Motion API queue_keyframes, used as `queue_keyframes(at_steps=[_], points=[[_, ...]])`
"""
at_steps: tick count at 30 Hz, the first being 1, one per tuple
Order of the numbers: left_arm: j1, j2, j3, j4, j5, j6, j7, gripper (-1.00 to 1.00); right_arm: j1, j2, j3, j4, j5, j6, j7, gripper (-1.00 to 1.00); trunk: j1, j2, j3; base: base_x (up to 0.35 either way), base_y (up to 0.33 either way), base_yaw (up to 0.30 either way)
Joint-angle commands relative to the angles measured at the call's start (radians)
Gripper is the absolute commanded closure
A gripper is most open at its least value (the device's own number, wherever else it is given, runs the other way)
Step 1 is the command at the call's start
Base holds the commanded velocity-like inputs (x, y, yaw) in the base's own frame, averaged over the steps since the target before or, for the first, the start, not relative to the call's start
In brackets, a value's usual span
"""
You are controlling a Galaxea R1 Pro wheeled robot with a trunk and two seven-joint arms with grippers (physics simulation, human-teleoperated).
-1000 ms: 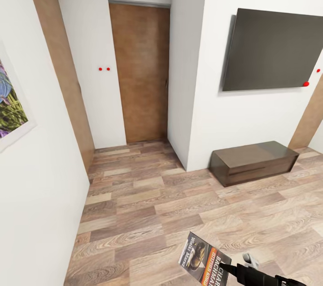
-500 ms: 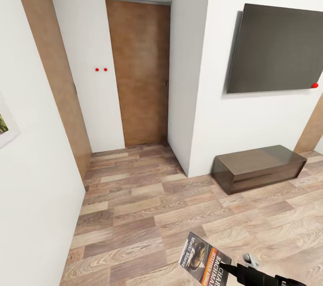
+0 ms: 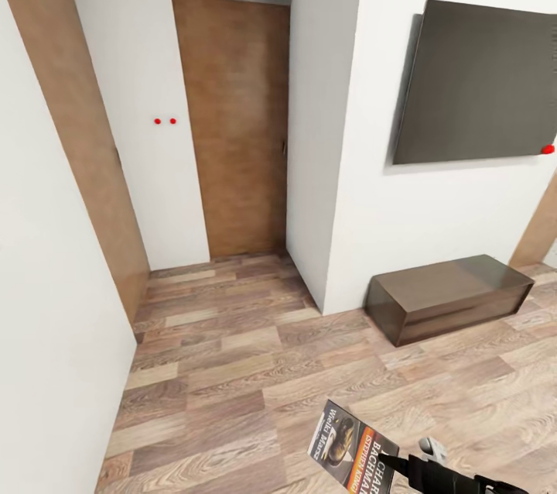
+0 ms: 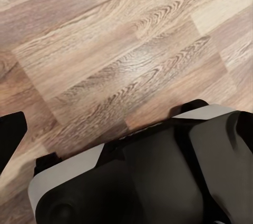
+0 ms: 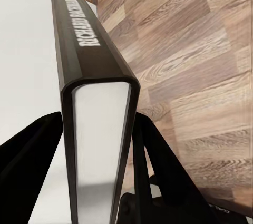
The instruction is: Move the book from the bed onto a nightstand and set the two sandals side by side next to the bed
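- The whole head view has swung since a second ago (the camera moved, not the room): the framed picture on the near left wall has slid out of sight, and the brown door (image 3: 240, 122) and dark wall screen (image 3: 483, 84) sit a little differently in the frame.
- The book (image 3: 352, 447) keeps the same spot at the near right edge, held tilted above the wood floor (image 3: 232, 370).
- The right pincer (image 3: 398, 464) stays clamped on the book; in the right wrist view the dark fingers (image 5: 155, 150) press both covers, spine (image 5: 87, 39) pointing away.
- The long dark bench (image 3: 449, 296) stands against the far right wall, below the screen.
- The left wrist view looks down past the arm's own housing (image 4: 142, 176) at the floor planks; whether the left pincer is open or closed cannot be told.
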Motion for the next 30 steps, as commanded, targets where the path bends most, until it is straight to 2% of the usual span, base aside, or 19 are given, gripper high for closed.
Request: queue_keyframes(at_steps=[1,30], points=[[-0.001,0.000,-0.008,0.001,0.004,-0.006,-0.001,-1.00,-0.002,-0.001,-0.010,0.002,0.008,0.007,0.002,1.00,0.001,-0.002,-0.002,0.032,0.000,-0.199],[-0.001,0.000,-0.008,0.001,0.004,-0.005,-0.002,-1.00,-0.002,0.001,-0.010,0.002,0.008,0.007,0.002,1.00,0.001,-0.002,-0.002,0.002,0.000,-0.247]])
